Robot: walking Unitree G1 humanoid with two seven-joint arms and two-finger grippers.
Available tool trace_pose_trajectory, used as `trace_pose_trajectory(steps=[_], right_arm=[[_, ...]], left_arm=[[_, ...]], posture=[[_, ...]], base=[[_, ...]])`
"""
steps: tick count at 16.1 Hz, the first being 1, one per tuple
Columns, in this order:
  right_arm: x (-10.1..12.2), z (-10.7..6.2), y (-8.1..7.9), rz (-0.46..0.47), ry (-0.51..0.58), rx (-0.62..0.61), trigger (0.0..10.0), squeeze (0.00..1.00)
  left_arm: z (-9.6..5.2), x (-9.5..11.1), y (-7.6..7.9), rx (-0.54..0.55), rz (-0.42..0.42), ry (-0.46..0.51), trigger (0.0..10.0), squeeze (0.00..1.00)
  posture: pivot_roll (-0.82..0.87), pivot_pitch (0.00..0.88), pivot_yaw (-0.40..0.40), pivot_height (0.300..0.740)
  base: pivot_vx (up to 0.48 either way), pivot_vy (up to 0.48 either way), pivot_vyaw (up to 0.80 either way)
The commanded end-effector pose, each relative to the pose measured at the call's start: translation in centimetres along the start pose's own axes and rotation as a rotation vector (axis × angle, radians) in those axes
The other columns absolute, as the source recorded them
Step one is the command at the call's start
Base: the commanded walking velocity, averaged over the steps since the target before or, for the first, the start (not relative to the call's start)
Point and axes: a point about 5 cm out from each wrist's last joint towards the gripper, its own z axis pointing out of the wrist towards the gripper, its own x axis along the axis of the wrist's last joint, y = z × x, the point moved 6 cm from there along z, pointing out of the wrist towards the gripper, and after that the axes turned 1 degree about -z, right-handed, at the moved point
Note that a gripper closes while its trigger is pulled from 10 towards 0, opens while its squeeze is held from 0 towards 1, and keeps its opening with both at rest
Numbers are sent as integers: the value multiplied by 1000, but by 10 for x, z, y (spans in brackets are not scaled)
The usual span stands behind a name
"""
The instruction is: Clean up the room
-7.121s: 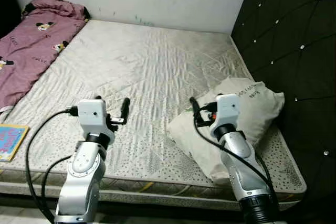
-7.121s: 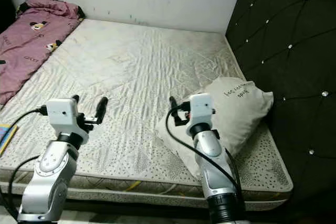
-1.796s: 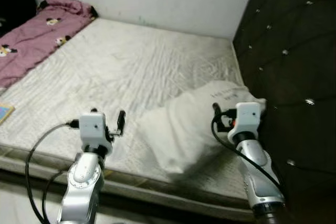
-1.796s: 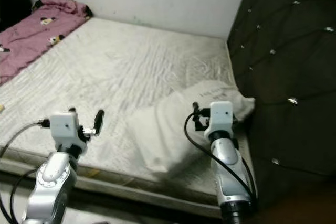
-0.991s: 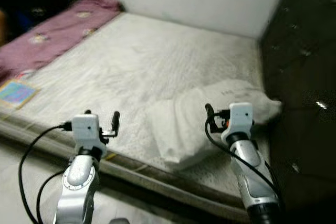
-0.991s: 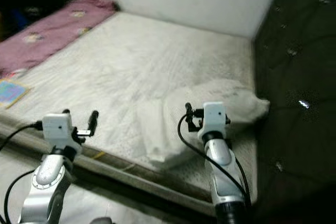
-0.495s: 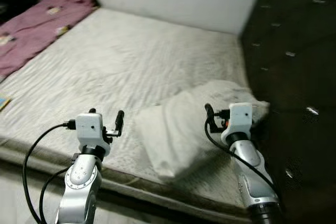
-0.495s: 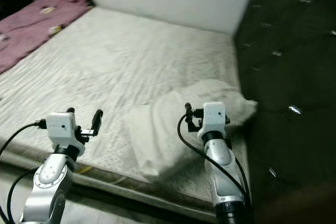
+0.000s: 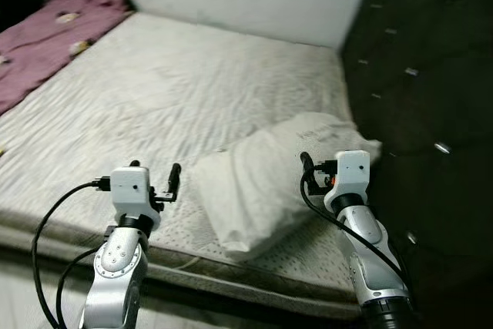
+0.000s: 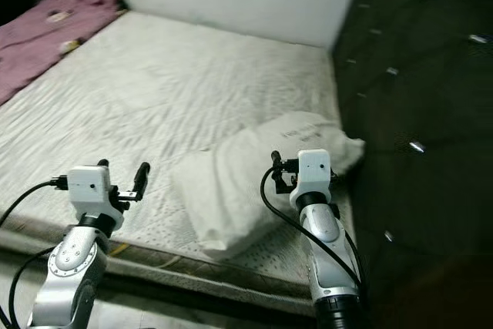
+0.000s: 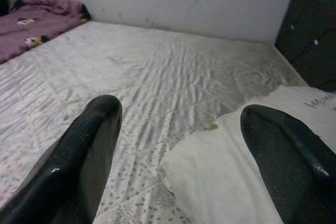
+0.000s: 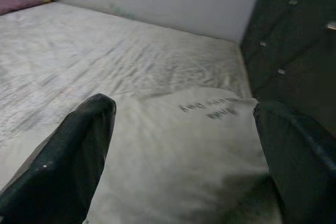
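Before us lies the bed (image 9: 192, 90), a bare quilted mattress running up to the wall at 12 o'clock, with the dark tufted headboard (image 9: 416, 75) along its 3 o'clock side. A crumpled purple blanket (image 9: 54, 32) sits at the 10 o'clock corner.

The white pillow (image 9: 266, 182) lies askew at the near 4 o'clock part of the mattress, one corner toward the headboard, another overhanging toward the bed's near edge. We judge it light, soft and limp: it should sag and fold when lifted, so a pinch on a corner or a bunched seam looks safer than the slack middle. The cover looks like plain cloth, hardly slippery, and nothing about it is fragile.

Our right claw (image 12: 184, 145) hovers well above the pillow's near end, fingers spread wide, holding nothing. Our left claw (image 11: 178, 145) hangs at 8 o'clock of the pillow, over bare mattress, likewise spread wide and empty, the pillow's corner just ahead of it.
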Motion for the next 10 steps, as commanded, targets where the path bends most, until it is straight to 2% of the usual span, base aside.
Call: trace_pose_trajectory(steps=[1,10], right_arm=[[0,1,5,4,-7,-9,10000,0],[0,1,5,0,-14,-10,10000,0]], left_arm=[[3,2,-3,20,7,-6,10000,0],[3,4,0,4,-21,4,10000,0]], posture=[[82,0,-73,740],[77,0,-77,740]], base=[[0,0,-800],[0,0,-800]])
